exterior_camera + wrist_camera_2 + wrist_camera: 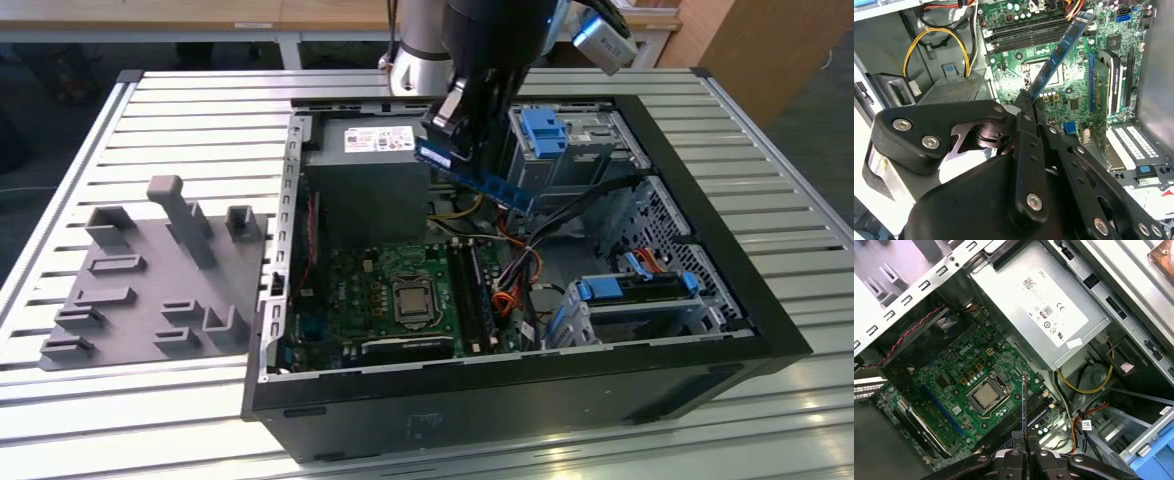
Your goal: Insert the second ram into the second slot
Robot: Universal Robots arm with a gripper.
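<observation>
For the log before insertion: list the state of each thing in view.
second ram: held near its middle, tilted above the motherboard, not inserted
pincer: shut on the second ram
computer case: on its side, open
processor: seated, uncovered

**Open Tower Case on a Slatted Table**

A black computer case (534,400) is laid on its side on a slatted metal table (160,110), with its interior exposed. A grey power supply (367,190) is seated beside the green motherboard (350,290), on which a processor socket (407,297) is mounted. A grey moulded fixture (147,285) is placed toward the exterior view's left of the case.
</observation>
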